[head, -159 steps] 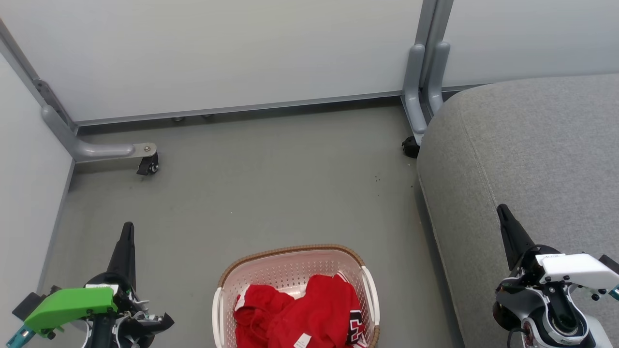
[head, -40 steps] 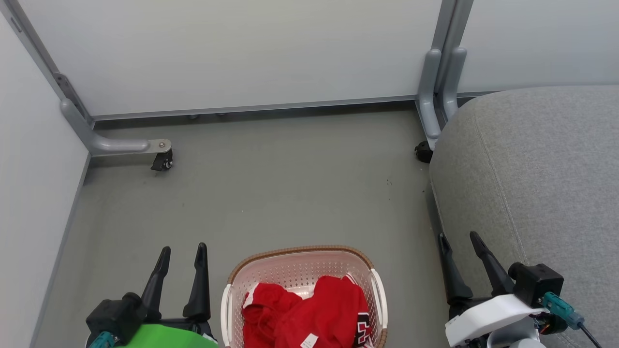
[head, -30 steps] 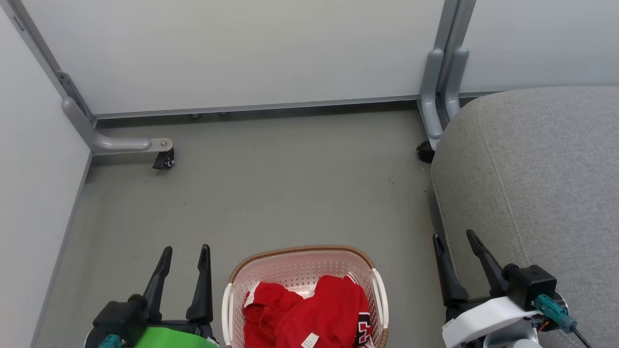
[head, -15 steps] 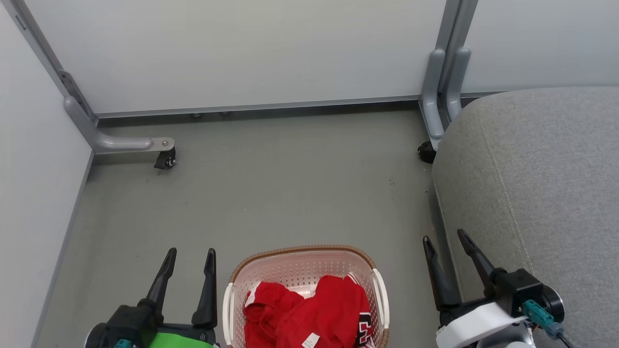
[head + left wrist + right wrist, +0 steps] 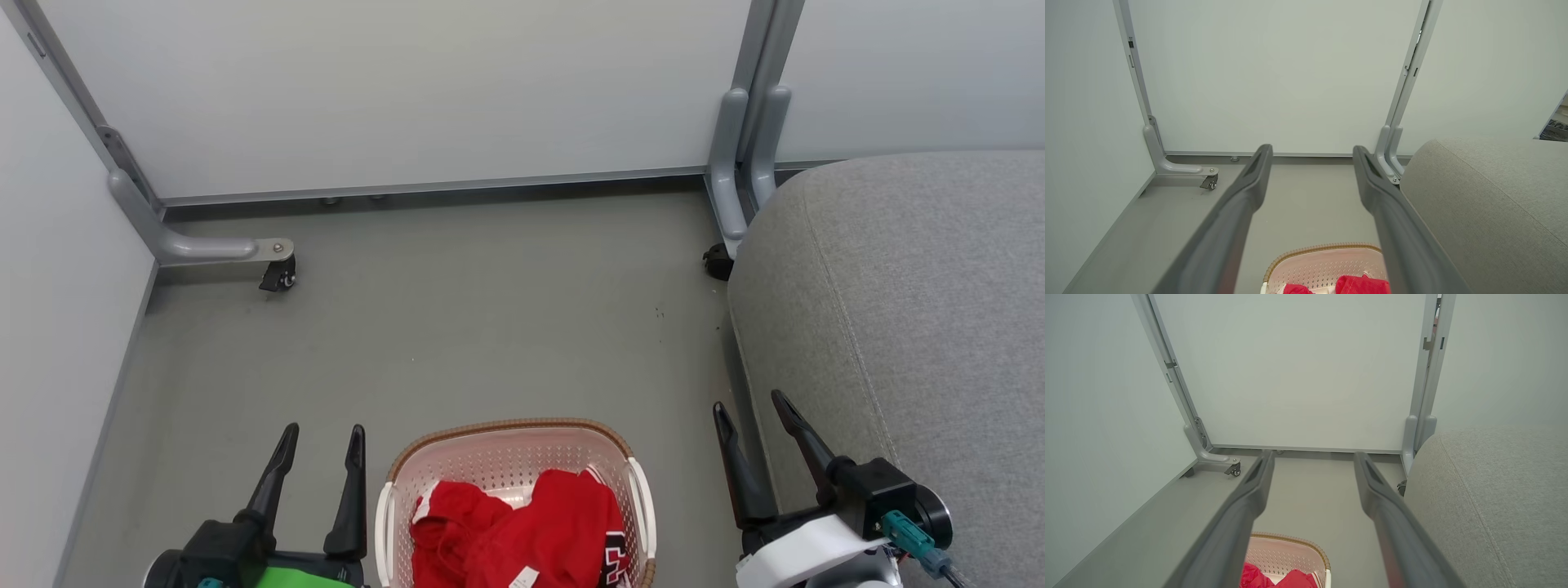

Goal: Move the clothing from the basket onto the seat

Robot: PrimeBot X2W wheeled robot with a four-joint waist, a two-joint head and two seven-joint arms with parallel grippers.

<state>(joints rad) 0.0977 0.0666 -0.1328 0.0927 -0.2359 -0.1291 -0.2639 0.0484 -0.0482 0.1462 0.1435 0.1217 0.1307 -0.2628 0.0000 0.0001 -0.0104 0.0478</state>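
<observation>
Red sports clothing (image 5: 522, 535) is seen crumpled in a heap inside the basket (image 5: 510, 427). The basket is set on the grey floor (image 5: 457, 327) at the bottom centre of the head view, between the two claws. The heap is spread from side to side across the basket, with a black-and-white emblem (image 5: 614, 559) turned toward the right handle (image 5: 641, 514). The basket's near end is cut off by the frame, so its long axis cannot be told.

The left claw (image 5: 322, 429) and the right claw (image 5: 747, 400) are held wide open and empty, with their fingers pointed away from the robot toward the wall panels (image 5: 424, 90).

The grey seat (image 5: 914, 310) is placed to the right of the basket, with a strip of floor left between them. Its stitched seam runs away from the robot.
</observation>
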